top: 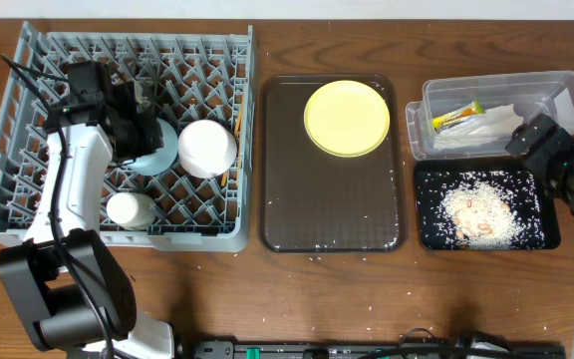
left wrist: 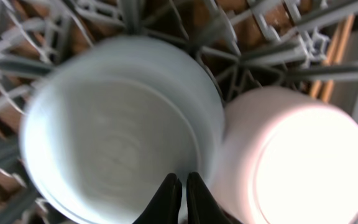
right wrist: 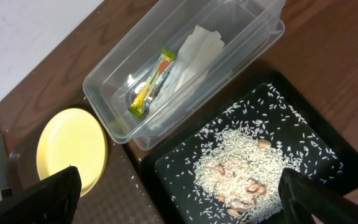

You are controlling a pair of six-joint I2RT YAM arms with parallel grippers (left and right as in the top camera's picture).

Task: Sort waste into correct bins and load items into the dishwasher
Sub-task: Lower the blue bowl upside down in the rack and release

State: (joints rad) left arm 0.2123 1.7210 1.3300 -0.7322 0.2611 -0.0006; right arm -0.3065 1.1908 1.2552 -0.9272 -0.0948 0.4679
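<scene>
Taking in the grey dish rack (top: 118, 239) first, filling the left of the worktop. Finding the dark brown serving tray (top: 332, 199) in the middle, nearly bare. Noting the clear tub (top: 566, 85) at the far right and the black tray (top: 536, 234) just near of it.

Spotting the pale-yellow plate (top: 347, 118) lying flat at the far end of the serving tray, not yet loaded. Seeing the light-blue bowl (top: 159, 155) and the white bowl (top: 207, 148) just beside each other in the rack, the small white cup (top: 130, 208) nearer in the same rack, and the chopsticks (top: 237, 122) lying along its right side.

Finding the white napkin (top: 486, 125) and the yellow-green wrapper (top: 458, 115) inside the clear tub, and the rice scraps (top: 481, 214) heaped in the black tray, with a few specks scattered on the serving tray and worktop.

Watching the left fingers (left wrist: 169, 202) pressing together over the near rim of the light-blue bowl, nothing visible between them. Watching the right fingers (right wrist: 36, 199) standing wide apart and empty above the black tray.

Judging the waste sorting all but done and the loading nearly so, leaving the plate to go into the rack.
</scene>
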